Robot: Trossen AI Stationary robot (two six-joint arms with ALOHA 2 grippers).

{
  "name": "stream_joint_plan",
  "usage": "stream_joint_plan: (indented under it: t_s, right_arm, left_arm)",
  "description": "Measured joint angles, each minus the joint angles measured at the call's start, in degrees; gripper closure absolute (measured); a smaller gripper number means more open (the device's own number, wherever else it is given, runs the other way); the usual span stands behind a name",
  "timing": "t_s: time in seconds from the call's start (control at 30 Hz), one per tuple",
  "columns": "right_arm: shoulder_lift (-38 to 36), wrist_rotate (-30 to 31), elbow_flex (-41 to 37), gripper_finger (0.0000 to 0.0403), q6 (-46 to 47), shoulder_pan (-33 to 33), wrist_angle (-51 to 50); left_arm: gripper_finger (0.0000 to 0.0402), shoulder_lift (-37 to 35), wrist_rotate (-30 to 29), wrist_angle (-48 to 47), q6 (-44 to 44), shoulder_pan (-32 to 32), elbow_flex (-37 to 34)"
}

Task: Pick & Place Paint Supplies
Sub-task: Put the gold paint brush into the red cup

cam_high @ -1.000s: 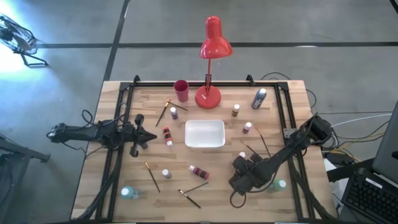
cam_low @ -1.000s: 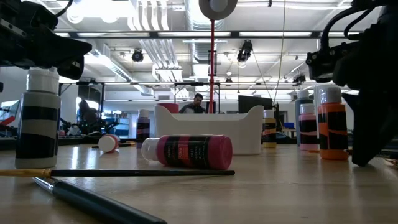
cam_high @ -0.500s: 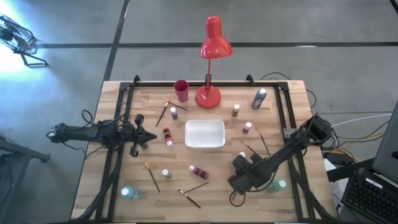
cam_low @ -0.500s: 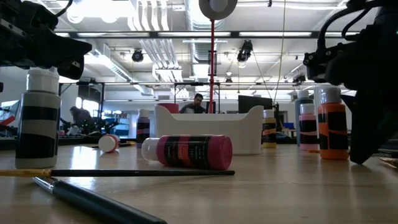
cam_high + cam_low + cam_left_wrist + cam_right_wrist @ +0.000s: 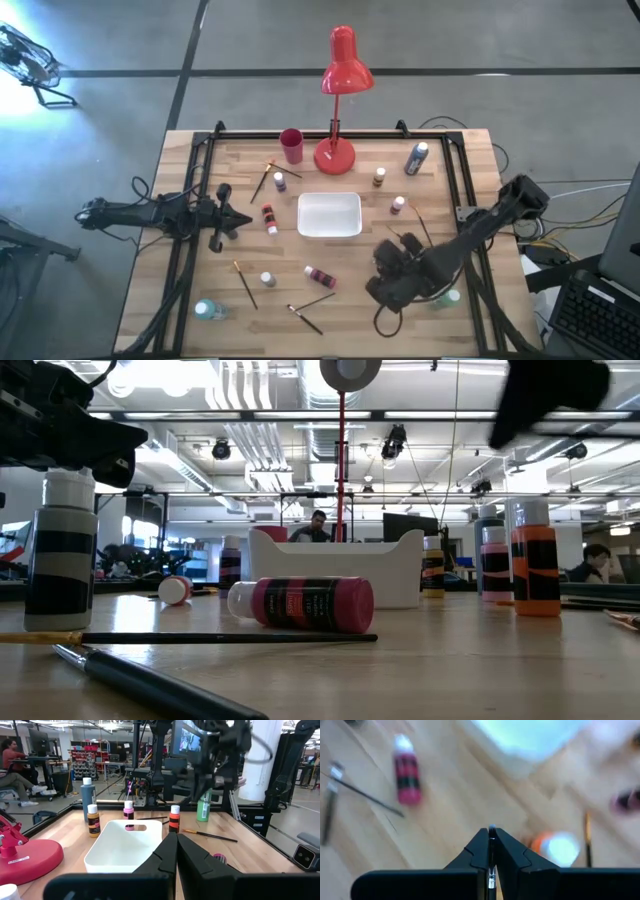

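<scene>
Your right gripper (image 5: 491,834) has just shut on a thin brush (image 5: 491,855) and lifted off the table, above the orange bottle (image 5: 555,846). The pick seems done; the white tray (image 5: 329,215) lies near. Left gripper (image 5: 176,845) waits shut, empty.

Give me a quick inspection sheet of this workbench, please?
Surface: wooden table.
Job's things: pink bottle lying down; orange bottle upright; brushes scattered.
Clutter: white tray, red cup, red lamp.
Hands: left hand shut, empty, at the left edge; right hand shut on a thin brush.
Cables: bundle off the right edge.
Surroundings: seated person.
</scene>
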Motion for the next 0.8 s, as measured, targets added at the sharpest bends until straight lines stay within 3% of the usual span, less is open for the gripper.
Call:
stream_joint_plan:
  t_s: [0.33, 0.63, 0.8]
  right_arm:
    - [-4.69, 4.98, 1.64, 0.039, -20.69, -7.47, 4.16]
    - [-7.97, 10.92, 0.58, 0.039, -55.8, -11.38, 28.86]
    - [-8.4, 12.05, 0.16, 0.039, -69.51, -12.5, 39.86]
  left_arm:
    - [0.0392, 0.0, 0.0, 0.0, 0.02, -0.02, 0.01]
    - [0.0392, 0.0, 0.06, -0.4, -0.42, -0.02, 0.06]
    - [0.0392, 0.33, 0.28, -0.94, -1.45, -0.02, 0.11]
